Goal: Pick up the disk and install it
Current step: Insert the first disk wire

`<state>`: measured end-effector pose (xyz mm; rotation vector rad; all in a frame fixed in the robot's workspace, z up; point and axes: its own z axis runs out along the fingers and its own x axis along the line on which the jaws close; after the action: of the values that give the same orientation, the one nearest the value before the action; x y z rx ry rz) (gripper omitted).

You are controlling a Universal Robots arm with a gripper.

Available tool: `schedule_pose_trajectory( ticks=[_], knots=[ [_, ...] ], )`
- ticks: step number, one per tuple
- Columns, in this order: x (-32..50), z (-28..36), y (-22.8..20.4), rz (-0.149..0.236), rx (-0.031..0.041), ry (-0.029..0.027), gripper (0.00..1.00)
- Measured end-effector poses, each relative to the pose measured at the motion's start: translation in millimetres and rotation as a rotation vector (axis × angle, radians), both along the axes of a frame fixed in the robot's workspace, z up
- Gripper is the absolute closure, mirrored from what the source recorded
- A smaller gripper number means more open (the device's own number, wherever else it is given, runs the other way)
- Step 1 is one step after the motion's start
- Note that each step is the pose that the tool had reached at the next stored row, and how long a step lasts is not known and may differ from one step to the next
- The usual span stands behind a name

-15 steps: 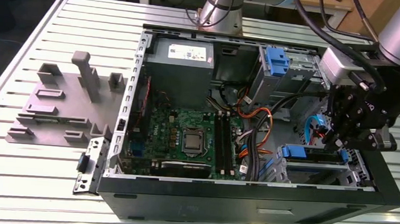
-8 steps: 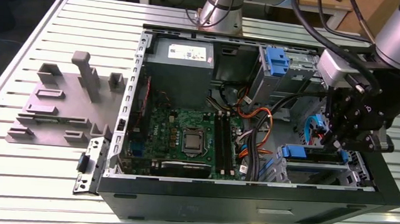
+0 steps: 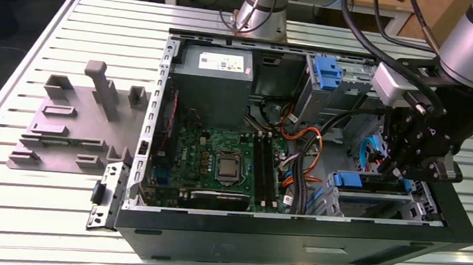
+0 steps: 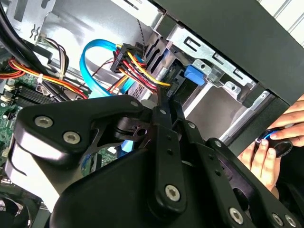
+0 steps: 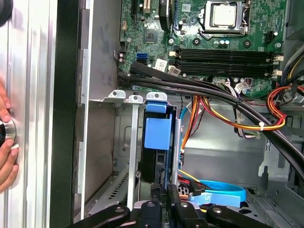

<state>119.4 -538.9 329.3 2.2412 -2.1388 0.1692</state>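
In the exterior view, the black two-fingered gripper (image 3: 402,172) is reaching down into the open black metal computer case (image 3: 296,240), at the silver drive cage (image 3: 419,204) in the corner toward the exterior view's right. The disk (image 3: 358,180), a flat drive framed by a blue plastic carrier bracket, is sitting in that cage just beside the gripper. A blue plastic latch (image 3: 328,73) is sitting on top of the farther bay, and a grey slotted holder block (image 3: 62,126) is lying outside the case. In the second wrist view, the gripper (image 4: 167,108) is pointing into the cage beside red and yellow cables (image 4: 137,66), and a person's hand (image 4: 266,147) is resting outside. In the first wrist view, the disk (image 5: 156,135) is standing on edge in its slot, its long axis running straight away from the gripper (image 5: 165,191), whose fingers are drawn close and seemingly pinching its near edge.
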Motion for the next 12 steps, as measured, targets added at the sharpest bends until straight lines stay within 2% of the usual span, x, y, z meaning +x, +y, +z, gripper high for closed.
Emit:
schedule_pose_trajectory(
  ticks=[12],
  knots=[
    [-0.3, -2.8, -0.3, -0.001, 0.0000, -0.0019, 0.83]
  ],
)
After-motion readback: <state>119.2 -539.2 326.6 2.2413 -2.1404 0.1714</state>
